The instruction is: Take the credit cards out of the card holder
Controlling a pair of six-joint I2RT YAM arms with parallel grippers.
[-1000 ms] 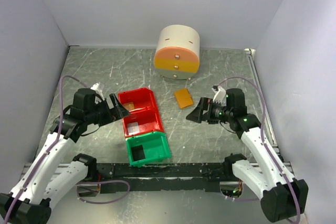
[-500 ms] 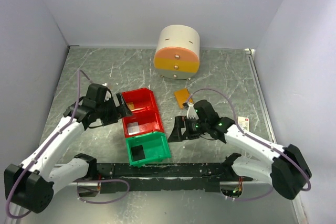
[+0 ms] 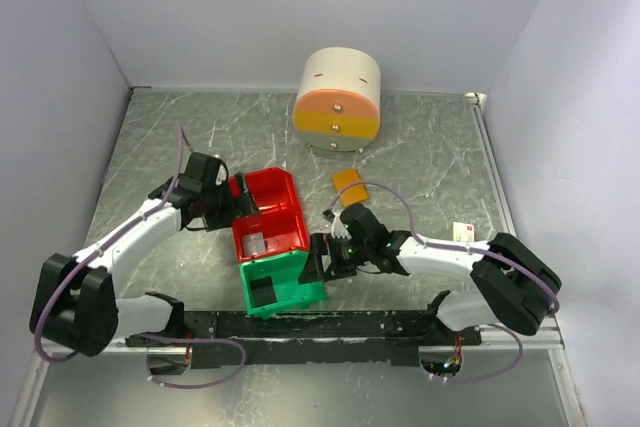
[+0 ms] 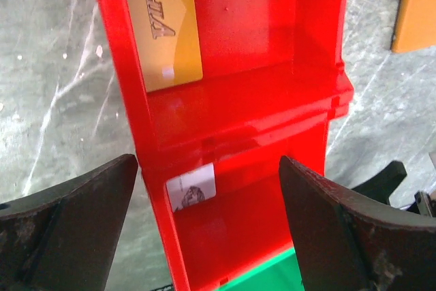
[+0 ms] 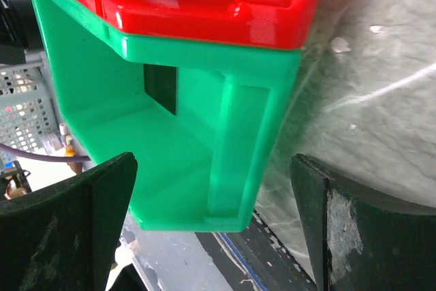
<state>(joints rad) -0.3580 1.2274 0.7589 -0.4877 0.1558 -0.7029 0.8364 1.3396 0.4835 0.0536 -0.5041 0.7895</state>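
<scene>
Gloss on rectangular red bin [image 4: 240, 110], green bin [image 5: 246, 124]; left claw [image 4: 208, 192], right claw [image 5: 212, 192] gape empty.

Tabletop [image 3: 430, 147]: grey-green marble look, white veins. Walls [image 3: 300, 7]: plain pale lilac-white. Round drawer unit [image 3: 338, 97] at the far edge: cream top, peach band, orange-yellow band below, small silver knobs. Card holder [image 3: 349, 187]: flat orange-tan, no pattern. Far red bin [image 3: 272, 190] and near red bin [image 3: 280, 232]: glossy plain red. Green bin [image 3: 290, 282]: bright glossy green, black square inside. Gold card [image 4: 163, 32] in the far red bin: gold-orange, dark "VIP" lettering. Small card [image 4: 192, 187] in the near red bin: whitish-grey, dark print. Left gripper [image 4: 208, 165] and right gripper [image 5: 212, 161]: black, scuffed. Arms [image 3: 450, 257]: white, black joints. Cables [image 3: 181, 152]: purple.
</scene>
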